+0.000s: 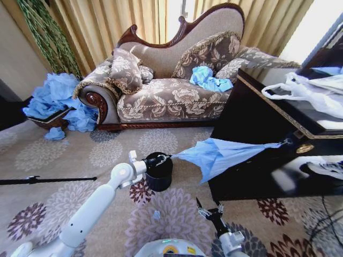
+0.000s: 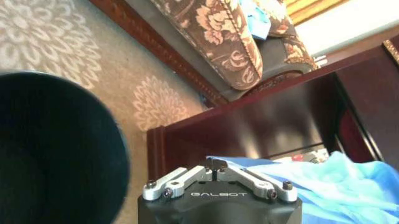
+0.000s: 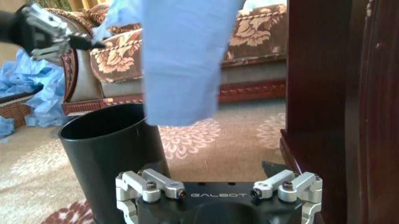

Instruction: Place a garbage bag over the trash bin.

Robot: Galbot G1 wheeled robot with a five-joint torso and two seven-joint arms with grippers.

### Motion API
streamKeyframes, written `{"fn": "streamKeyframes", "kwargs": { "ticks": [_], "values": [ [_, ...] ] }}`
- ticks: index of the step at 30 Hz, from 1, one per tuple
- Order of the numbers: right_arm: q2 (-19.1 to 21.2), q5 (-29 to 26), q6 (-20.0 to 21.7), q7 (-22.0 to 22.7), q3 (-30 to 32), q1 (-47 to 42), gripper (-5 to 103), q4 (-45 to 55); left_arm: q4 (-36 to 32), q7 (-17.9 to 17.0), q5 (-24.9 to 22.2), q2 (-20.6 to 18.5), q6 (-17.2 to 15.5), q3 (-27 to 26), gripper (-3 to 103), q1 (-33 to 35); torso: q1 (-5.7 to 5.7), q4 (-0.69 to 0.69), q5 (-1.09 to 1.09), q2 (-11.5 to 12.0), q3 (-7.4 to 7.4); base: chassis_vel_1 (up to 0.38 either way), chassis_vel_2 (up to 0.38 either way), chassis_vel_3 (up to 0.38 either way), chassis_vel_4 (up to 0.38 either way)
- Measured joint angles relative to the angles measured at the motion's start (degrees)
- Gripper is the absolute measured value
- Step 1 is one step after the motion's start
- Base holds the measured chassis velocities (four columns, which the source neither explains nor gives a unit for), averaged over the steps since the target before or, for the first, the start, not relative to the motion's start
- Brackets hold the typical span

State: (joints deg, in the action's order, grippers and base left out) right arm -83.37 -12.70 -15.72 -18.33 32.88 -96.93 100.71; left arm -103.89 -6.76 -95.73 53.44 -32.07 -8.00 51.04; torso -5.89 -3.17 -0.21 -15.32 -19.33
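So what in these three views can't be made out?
- Floor of the small black cylindrical trash bin: dark inside in both wrist views.
- Far end of the thin light-blue plastic garbage bag: too small in the head view to see what holds it at the dark wooden cabinet.
- Right gripper fingertips: the left one is hard to make out against the black bin in the right wrist view.
- Left gripper: pinches the bag's corner.
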Motion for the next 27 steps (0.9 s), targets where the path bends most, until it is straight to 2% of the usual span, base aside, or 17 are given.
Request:
{"fn": "streamKeyframes", "kwargs": {
  "ticks": [3, 8, 12, 17, 19, 20, 22, 25, 27],
  "values": [
    [0.4, -0.4, -0.1, -0.1, 0.3, -0.1, 100, -0.2, 0.6, 2.0, 1.4, -2.2, 0.2, -1.6, 0, 1.3, 0.00, 0.01, 0.01, 0.0, 0.00, 0.000, 0.000, 0.000, 0.000],
    [0.5, -0.6, -0.2, -0.3, 0.3, -0.2, 100, -0.6, 1.5, 2.9, 2.5, -3.2, 0.4, -3.4, 0, 1.9, 0.00, 0.01, 0.01, 0.0, 0.00, 0.000, 0.000, 0.000, 0.000],
    [0.6, -0.7, -0.2, -0.3, 0.2, 0.1, 100, -0.6, 1.5, 3.1, 2.4, -3.2, 0.7, -4.1, 0, 1.6, 0.00, 0.01, 0.01, 0.0, 0.00, 0.000, 0.000, 0.000, 0.000],
    [0.7, -0.7, -0.2, -0.3, 0.0, 0.4, 100, -0.6, 0.2, 5.7, 0.3, -1.5, 1.1, -3.2, -3, 0.7, 0.00, 0.01, 0.03, 0.0, 0.00, 0.000, 0.000, 0.000, 0.000],
    [0.8, -0.7, -0.2, -0.3, 0.0, 0.3, 100, -0.6, -0.6, 7.0, -0.9, 0.2, 1.5, -2.0, 8, 0.4, 0.00, -0.01, 0.01, 0.0, 0.00, 0.000, 0.000, 0.000, 0.000],
    [0.8, -0.7, -0.2, -0.3, 0.0, 0.3, 100, -0.6, -0.6, 7.0, -0.9, 0.2, 1.5, -2.0, 8, 0.4, 0.00, -0.01, 0.01, 0.0, 0.00, 0.000, 0.000, 0.000, 0.000],
    [0.9, -0.9, -0.2, -0.3, 0.2, 0.1, 100, -0.6, -1.2, 8.0, -1.3, 2.0, 1.5, -0.3, 19, 0.1, 0.00, 0.00, 0.02, 0.0, 0.00, 0.000, 0.000, 0.000, 0.000],
    [0.9, -1.0, -0.2, -0.3, 0.4, -0.1, 100, -0.6, -1.3, 8.1, -1.7, 3.5, 1.1, 1.0, 24, -0.5, 0.00, 0.01, 0.02, 0.0, 0.00, 0.000, 0.000, 0.000, 0.000],
    [0.8, -1.0, -0.3, -0.3, 0.5, -0.2, 100, -0.6, -0.7, 8.0, -1.8, 5.0, 0.4, 2.7, 35, -1.3, 0.00, 0.01, 0.02, 0.0, 0.00, 0.000, 0.000, 0.000, 0.000]
  ]
}}
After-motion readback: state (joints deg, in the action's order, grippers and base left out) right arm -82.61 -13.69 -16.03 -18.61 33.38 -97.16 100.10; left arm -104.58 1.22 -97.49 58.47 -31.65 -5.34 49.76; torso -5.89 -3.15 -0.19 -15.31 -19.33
